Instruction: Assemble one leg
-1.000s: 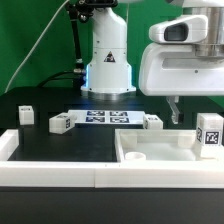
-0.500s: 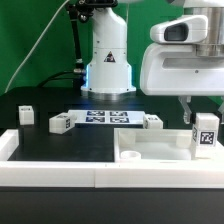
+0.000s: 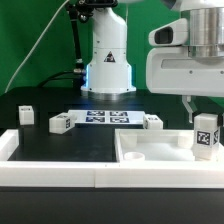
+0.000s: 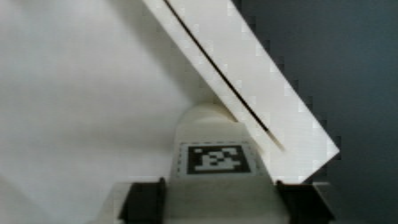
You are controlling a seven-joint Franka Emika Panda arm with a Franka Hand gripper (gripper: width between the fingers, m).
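Note:
My gripper (image 3: 201, 112) is shut on a leg (image 3: 206, 137), a small white block with a black-and-white tag, at the exterior view's right. It holds the leg upright over the right end of the large white panel (image 3: 150, 150). In the wrist view the leg (image 4: 217, 150) sits between the two dark fingers (image 4: 146, 201), with the panel's raised rim (image 4: 231, 70) running diagonally behind it. Whether the leg touches the panel is not clear.
Three more legs stand or lie on the black table: one at the left (image 3: 26, 114), one (image 3: 60, 123) and one (image 3: 152, 121) beside the marker board (image 3: 103, 118). White border rails (image 3: 60, 176) run along the front. The robot base (image 3: 108, 60) stands behind.
The gripper's body has turned but barely moved from its place. The leg has moved only slightly, a little sideways.

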